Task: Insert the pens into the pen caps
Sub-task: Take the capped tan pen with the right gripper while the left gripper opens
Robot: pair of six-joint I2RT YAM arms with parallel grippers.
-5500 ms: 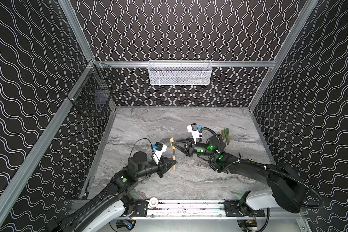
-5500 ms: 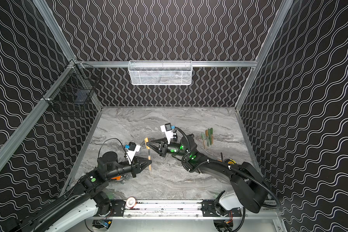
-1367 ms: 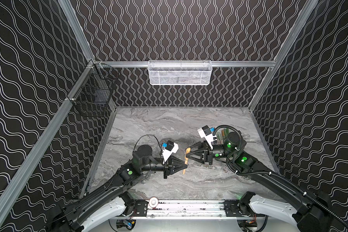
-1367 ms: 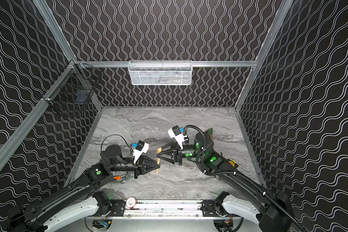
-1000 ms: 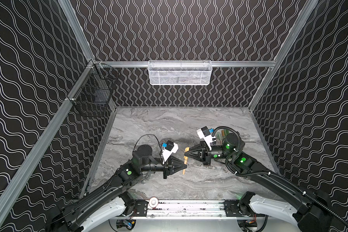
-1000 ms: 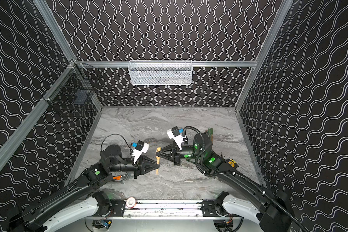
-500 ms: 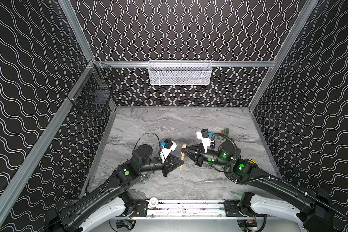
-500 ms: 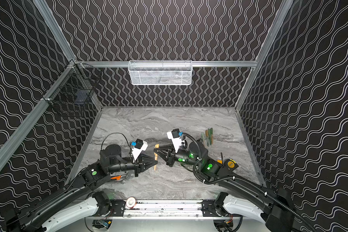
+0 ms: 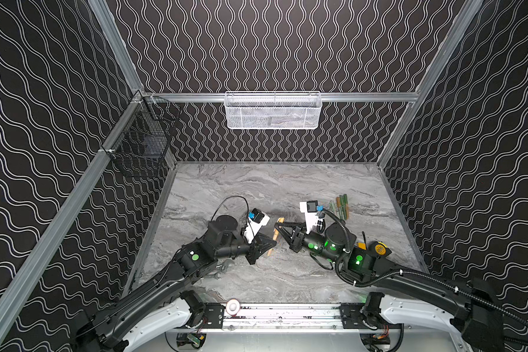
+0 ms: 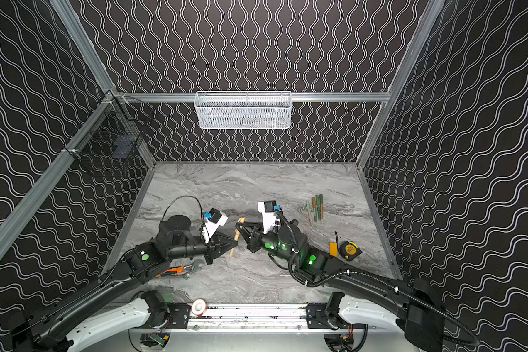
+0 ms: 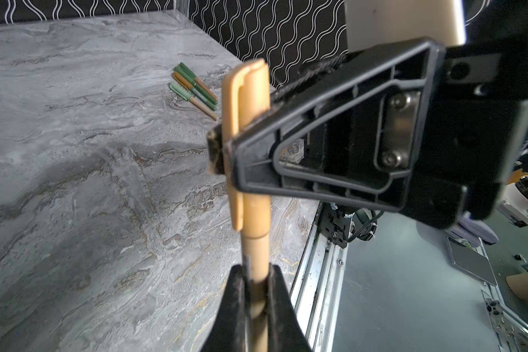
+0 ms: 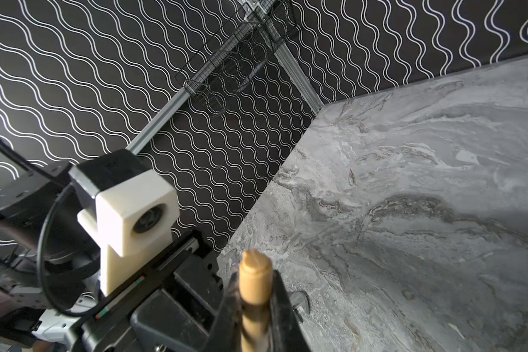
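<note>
Pinching the lower barrel of a slim tan plastic pen, the left gripper presses its jaws onto it and holds it tilted above the grey marbled tabletop. A short tan plastic pen cap with a clip sits over the pen's upper end, and the right gripper clamps that cap from the opposite side. In both top views the grippers meet near the table's middle. Four green and tan pens, seemingly capped, lie side by side towards the back right. An orange-handled steel wrench lies under the left arm, and a yellow tape measure sits beside the right arm.
</note>
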